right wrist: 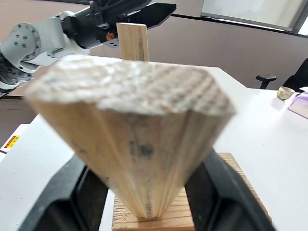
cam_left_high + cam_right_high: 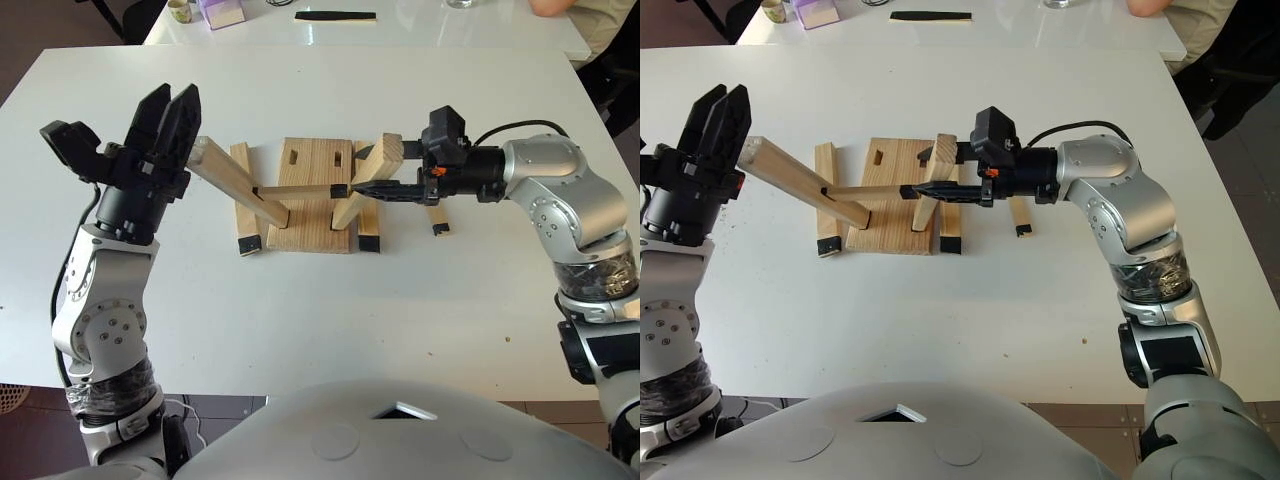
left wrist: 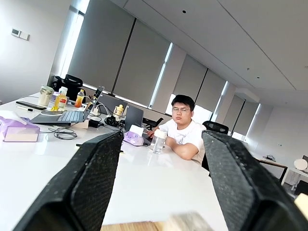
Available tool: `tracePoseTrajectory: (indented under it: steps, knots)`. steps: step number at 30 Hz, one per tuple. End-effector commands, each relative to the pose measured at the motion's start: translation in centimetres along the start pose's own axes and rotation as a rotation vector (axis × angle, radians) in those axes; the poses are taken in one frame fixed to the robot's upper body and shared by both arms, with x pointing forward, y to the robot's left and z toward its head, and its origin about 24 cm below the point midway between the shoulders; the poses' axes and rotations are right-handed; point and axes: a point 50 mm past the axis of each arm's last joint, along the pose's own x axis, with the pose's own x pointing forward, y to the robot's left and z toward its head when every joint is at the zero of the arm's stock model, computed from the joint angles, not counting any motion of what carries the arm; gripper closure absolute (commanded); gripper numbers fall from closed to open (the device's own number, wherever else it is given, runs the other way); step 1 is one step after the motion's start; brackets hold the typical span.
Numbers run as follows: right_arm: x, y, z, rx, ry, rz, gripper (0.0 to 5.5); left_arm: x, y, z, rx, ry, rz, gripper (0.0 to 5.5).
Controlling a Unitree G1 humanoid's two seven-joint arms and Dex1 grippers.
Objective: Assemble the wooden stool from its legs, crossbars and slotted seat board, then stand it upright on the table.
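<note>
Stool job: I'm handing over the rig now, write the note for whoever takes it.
Left gripper is open near the top end of the left leg, tilted, foot on the seat board.
Right gripper is clamped around the right leg, also tilted on the board.
Crossbar spans between these legs; whether its ends are seated is unclear.
Board lies flat; spare leg on its left, second spare leg on its right, loose crossbar under the right arm.
Left: seat this crossbar, add the spare parts, stand the stool upright.
</note>
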Motion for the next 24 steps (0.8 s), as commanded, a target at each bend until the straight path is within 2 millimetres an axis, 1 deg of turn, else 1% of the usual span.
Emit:
tracePoseTrajectory:
  steps: [1, 7, 14, 17, 21, 22, 24]
  knots:
    - [-0.1, -0.5, -1.1, 0.041, 0.091, -0.033, 3.46, 0.0, -0.6, -0.9, 0.031, 0.054, -0.025, 2.48]
    - [0.4, -0.8, -0.2, 0.06, 0.119, 0.007, 3.46, 0.4, -1.2, -3.2, 0.004, 0.123, -0.07, 2.48]
    - [1.7, -1.4, 0.5, 0.025, 0.183, 0.052, 3.46, 0.6, -2.7, -5.8, -0.018, 0.202, -0.122, 2.48]
    - [2.1, -1.2, 0.9, 0.01, 0.202, 0.064, 3.46, 0.5, -3.5, -7.2, 0.003, 0.269, -0.154, 2.48]
    - [2.6, -1.0, 1.4, 0.002, 0.203, 0.078, 3.46, 0.3, -3.9, -8.7, 0.046, 0.337, -0.157, 2.48]
    - [2.7, -1.0, 1.5, 0.003, 0.201, 0.077, 3.46, 0.3, -4.0, -9.0, 0.064, 0.35, -0.158, 2.48]
    - [2.7, -1.2, 1.5, 0.004, 0.204, 0.064, 3.46, 0.3, -3.9, -8.9, 0.089, 0.349, -0.149, 2.48]
